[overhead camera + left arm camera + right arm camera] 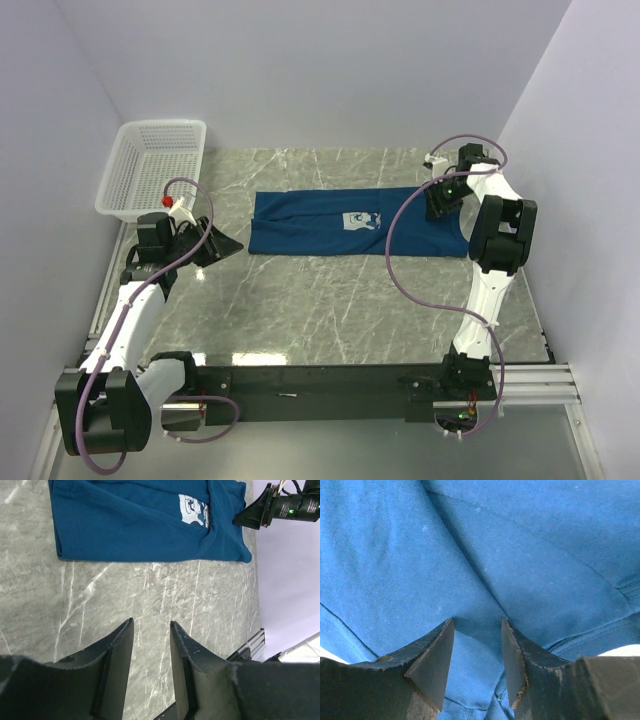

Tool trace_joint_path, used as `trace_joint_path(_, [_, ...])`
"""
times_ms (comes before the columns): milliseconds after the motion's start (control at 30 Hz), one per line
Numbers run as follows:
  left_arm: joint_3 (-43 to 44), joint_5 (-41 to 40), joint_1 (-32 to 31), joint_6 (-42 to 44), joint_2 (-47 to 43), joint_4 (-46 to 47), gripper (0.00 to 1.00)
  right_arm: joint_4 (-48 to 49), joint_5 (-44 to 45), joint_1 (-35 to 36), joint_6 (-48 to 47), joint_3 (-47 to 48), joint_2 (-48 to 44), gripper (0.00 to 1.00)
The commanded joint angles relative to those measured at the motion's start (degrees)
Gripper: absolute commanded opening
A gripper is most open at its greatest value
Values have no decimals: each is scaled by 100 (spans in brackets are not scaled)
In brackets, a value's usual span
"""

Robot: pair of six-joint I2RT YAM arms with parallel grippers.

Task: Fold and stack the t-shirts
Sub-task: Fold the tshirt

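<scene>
The dark blue t-shirt [310, 228] lies flat on the marble table, folded into a long band, with its pale print [358, 220] facing up. It also shows in the left wrist view [140, 525]. My left gripper [228, 246] is open and empty, hovering over bare table just left of the shirt's left end; its own view shows marble between its jaws [151, 625]. My right gripper [437, 207] is at the shirt's right end, open, its tips pressed down on the blue cloth [395, 555] with a fold of cloth between the jaws [477, 622].
A white mesh basket [155, 165] stands at the back left, beside the left arm. Pale walls close in the left, back and right sides. A black rail [330, 385] runs along the near edge.
</scene>
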Motion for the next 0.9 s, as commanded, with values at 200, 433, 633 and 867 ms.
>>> trace_joint_path(200, [-41,107,38,79,-10,185,41,198,144,-6,-96,232,-104,51])
trace_joint_path(433, [-41,107,38,70,16,186,41,75,249,-15,-132,346,19,51])
trace_joint_path(633, [-49,107,38,70,7,194,41,57,267,-6,-106,338,142,51])
trace_joint_path(867, [-49,116,47,70,25,203,41,-92,83,-15,-263,293,124,42])
